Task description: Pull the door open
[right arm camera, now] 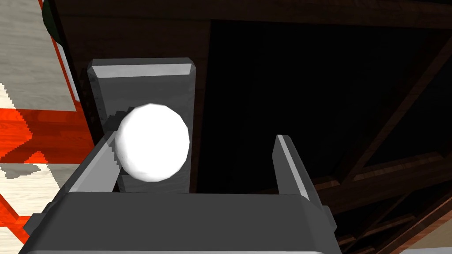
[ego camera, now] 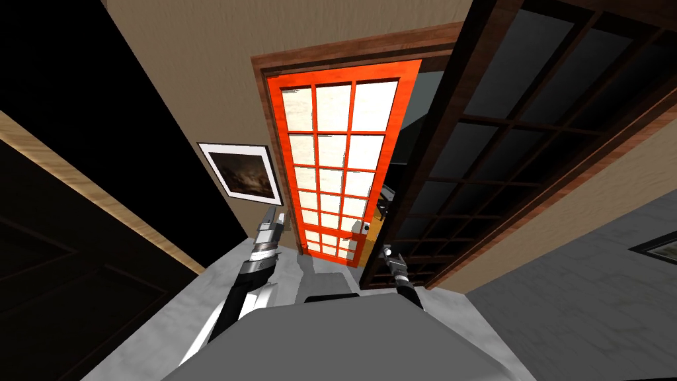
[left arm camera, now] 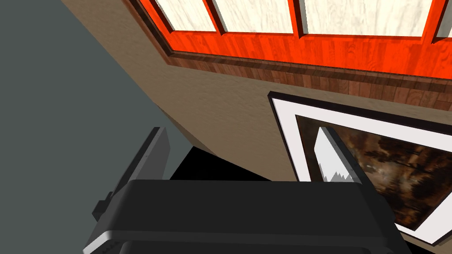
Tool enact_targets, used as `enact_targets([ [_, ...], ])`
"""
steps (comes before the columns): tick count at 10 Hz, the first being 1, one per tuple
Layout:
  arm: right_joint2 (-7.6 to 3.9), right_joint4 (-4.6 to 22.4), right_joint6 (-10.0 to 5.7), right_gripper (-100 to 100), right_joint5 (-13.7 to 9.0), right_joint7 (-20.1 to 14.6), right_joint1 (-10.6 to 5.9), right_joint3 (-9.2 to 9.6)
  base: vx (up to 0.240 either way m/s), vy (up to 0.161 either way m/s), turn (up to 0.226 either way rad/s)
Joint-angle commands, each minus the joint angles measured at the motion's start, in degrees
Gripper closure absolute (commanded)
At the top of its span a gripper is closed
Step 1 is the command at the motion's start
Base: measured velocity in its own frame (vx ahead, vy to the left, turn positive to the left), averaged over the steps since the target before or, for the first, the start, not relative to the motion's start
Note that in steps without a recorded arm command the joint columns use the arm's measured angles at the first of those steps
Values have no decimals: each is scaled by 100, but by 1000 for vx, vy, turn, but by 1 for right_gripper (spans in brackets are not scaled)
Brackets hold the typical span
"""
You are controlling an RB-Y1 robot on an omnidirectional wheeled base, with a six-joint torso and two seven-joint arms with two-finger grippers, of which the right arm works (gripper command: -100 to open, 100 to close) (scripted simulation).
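Knob (right arm camera: 152, 142), one, sits between right gripper's (right arm camera: 194, 139) two spread fingers (right arm camera: 289, 163).

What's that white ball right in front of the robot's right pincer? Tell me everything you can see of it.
It is a knob: a smooth, plain white ball, faintly faceted, with no markings. It sticks out from an upright grey plate with a bevelled top, fixed on the dark brown wooden door. The open right pincer reaches around it off-centre: one finger seems to lie against its side, while the other finger stands well clear.
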Motion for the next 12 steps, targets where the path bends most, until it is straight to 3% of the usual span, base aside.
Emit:
enact_targets([
  [1, -103, 170, 81, 100, -44, -30, 101, -69, -43, -2, 8],
  [12, -152, 270, 91, 100, -99, -8, 260, -118, -42, 0, -11],
])
